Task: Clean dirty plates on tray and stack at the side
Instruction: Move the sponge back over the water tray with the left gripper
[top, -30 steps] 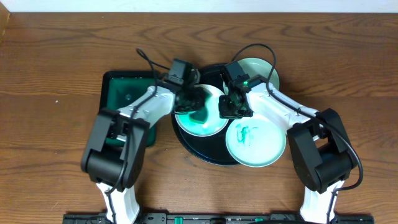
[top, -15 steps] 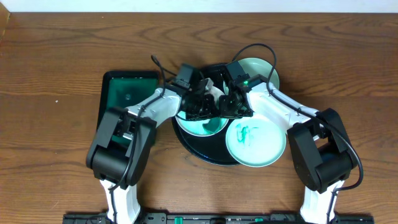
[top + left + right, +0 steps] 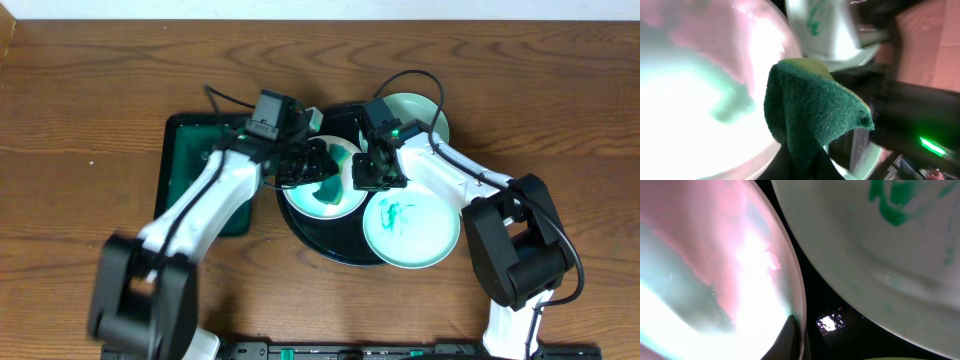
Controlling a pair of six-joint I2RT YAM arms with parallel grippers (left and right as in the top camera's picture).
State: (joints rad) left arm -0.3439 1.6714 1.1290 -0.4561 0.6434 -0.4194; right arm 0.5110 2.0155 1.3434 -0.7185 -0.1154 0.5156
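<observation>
Three plates lie on the round black tray (image 3: 330, 247). My left gripper (image 3: 318, 166) is shut on a green sponge (image 3: 812, 112) and holds it above the left plate (image 3: 312, 203), which has teal smears. My right gripper (image 3: 368, 178) is shut on that plate's right rim (image 3: 792, 280); its fingers (image 3: 799, 340) pinch the edge. The front right plate (image 3: 425, 240) has teal smears at its centre and also shows in the right wrist view (image 3: 875, 255). A third pale-mint plate (image 3: 422, 112) lies at the back right, half over the tray's rim.
A rectangular dark green tray (image 3: 190, 165) lies left of the black tray, partly under my left arm. The wooden table (image 3: 90, 90) extends on all sides. A black cable loops above the right arm.
My left arm has swung and changed posture and lifted the sponge up off the left plate. The right gripper has held still on the rim.
</observation>
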